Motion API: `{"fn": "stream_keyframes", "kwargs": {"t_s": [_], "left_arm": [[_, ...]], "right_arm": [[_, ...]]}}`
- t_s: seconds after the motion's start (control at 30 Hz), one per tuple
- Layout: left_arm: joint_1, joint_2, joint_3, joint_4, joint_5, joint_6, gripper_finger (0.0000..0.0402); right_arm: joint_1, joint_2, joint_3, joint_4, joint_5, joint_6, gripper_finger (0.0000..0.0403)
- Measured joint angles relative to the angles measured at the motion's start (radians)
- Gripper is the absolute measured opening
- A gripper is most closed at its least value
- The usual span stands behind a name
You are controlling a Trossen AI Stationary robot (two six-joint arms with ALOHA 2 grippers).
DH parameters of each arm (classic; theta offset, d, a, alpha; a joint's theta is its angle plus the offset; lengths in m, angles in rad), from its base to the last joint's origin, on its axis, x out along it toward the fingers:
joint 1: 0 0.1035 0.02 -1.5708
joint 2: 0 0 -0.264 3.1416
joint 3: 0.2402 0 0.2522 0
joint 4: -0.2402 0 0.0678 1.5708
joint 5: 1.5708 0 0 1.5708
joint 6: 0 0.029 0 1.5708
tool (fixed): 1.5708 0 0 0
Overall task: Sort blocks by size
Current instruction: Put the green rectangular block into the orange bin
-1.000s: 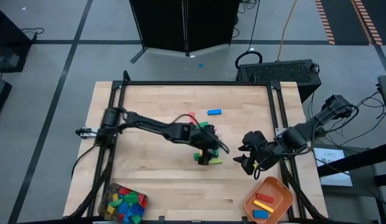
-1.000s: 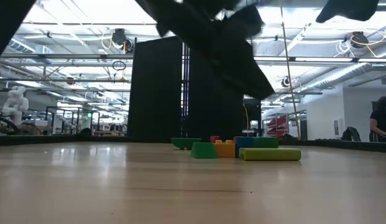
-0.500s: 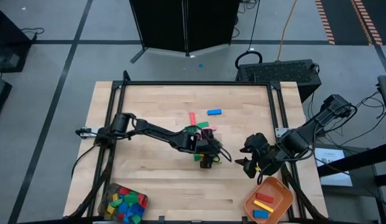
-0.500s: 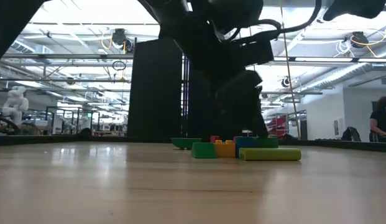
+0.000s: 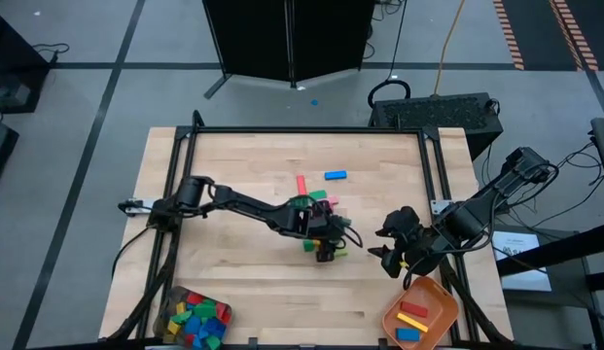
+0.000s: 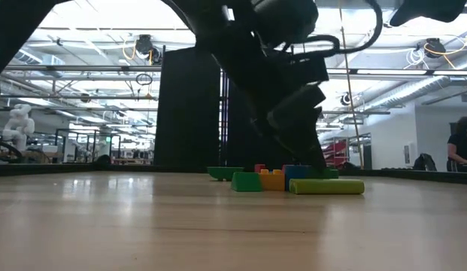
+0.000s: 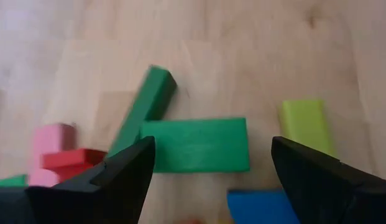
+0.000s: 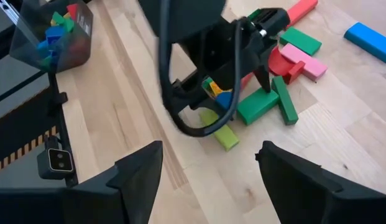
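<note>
A heap of blocks lies mid-table: a wide green block (image 7: 199,145), a blue one (image 7: 267,205), a lime one (image 7: 304,124), a long dark-green one (image 7: 149,106), a pink one (image 7: 53,140) and a red one (image 7: 71,162). My left gripper (image 5: 329,245) hangs open, low over this heap, its fingertips (image 7: 140,155) on either side of the blue and wide green blocks; I see no touch. A long red block (image 5: 301,185) and a blue block (image 5: 336,175) lie farther back. My right gripper (image 5: 387,255) waits open above the table's right part.
An orange tray (image 5: 433,297) holding long blocks stands at the near right corner. A grey container (image 5: 170,309) full of small blocks stands at the near left corner. Bare wood lies between them and along the table's left side.
My left gripper has come down onto the heap of blocks, tipping and rolling a little as it sank, most of it in the first half second. Its fingers stay open. The blocks lie where they were.
</note>
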Motion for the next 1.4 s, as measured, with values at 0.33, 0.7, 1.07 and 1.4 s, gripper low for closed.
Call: {"fn": "stream_keyframes", "kwargs": {"t_s": [0.33,0.7,1.07,1.4], "left_arm": [[0.003,0.038,0.004,0.036,-0.004,-0.052,0.0322],[0.007,0.026,0.004,-0.041,-0.002,-0.11,0.0304],[-0.049,-0.114,-0.004,-0.158,-0.091,-0.397,0.029],[-0.015,-0.157,-0.002,-0.155,0.166,0.445,0.029]], "right_arm": [[0.0,0.0,0.0,-0.002,0.001,0.0,0.0256],[0.0,0.0,0.0,-0.001,0.0,0.001,0.0256],[0.035,0.0,0.0,-0.002,0.004,0.006,0.0256],[0.048,0.0,0.0,-0.002,0.029,-0.038,0.0256]]}}
